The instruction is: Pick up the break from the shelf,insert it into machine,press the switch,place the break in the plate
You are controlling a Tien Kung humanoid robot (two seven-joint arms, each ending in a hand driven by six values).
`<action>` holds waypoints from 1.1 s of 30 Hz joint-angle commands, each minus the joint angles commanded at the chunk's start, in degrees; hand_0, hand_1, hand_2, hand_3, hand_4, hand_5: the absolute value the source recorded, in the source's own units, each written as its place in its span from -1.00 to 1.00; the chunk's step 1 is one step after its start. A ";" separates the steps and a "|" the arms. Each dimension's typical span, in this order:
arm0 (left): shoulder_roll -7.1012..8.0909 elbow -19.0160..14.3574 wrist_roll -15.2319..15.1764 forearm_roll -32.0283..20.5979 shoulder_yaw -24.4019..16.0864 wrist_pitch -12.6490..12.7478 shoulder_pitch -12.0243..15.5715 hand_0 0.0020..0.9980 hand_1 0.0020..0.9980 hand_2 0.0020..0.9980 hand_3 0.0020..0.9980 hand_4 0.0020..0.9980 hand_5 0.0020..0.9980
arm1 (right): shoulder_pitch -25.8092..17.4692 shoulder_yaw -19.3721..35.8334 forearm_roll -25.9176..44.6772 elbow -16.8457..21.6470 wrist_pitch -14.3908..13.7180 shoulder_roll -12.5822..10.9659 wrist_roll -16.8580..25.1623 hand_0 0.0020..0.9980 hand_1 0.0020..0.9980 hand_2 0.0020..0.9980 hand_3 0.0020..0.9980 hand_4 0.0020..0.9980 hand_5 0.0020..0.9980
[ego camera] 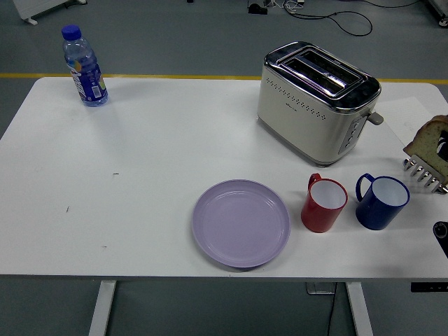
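Two mugs stand near my edge of the table (140,161): a red mug (323,204) and just to its right a blue mug (381,201), both upright and empty, handles pointing up-left. Left of the red mug, close but apart, lies the lilac plate (241,222), bare. Beyond the mugs stands the cream and chrome toaster (316,99), set at an angle, its two slots showing nothing sticking out and its lever (376,117) on the end facing right. Far off at the back left corner a water bottle (84,66) stands upright with a blue cap. At the right edge of view the bread (428,142) shows as a brown-crusted slice, tilted, above the metal prongs of the rack (425,173); something dark, which is my right hand, overlaps its right side at the frame border, and the fingers grip the slice, raised out of the rack. My left arm is out of sight.
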 joint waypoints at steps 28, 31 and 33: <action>0.00 0.00 0.38 0.83 -0.14 -0.51 1.03 0.20 -0.08 -0.15 0.09 -0.43 0.87 | 14.57 -5.36 7.81 9.02 -0.33 -4.16 11.78 -0.30 -0.34 -0.23 -0.04 -0.04 -1.00; 0.00 0.00 0.34 -0.15 0.60 -0.44 0.88 0.20 -0.08 -0.15 0.09 -0.43 0.88 | 18.91 -7.92 9.61 6.83 0.26 -3.60 13.03 -0.29 -0.34 -0.23 -0.04 -0.04 -1.00; 0.00 0.00 0.33 -0.41 0.80 -0.42 0.83 0.20 -0.08 -0.15 0.09 -0.43 0.88 | 20.08 -8.68 10.20 6.03 0.32 -3.37 13.30 -0.29 -0.34 -0.23 -0.04 -0.04 -1.00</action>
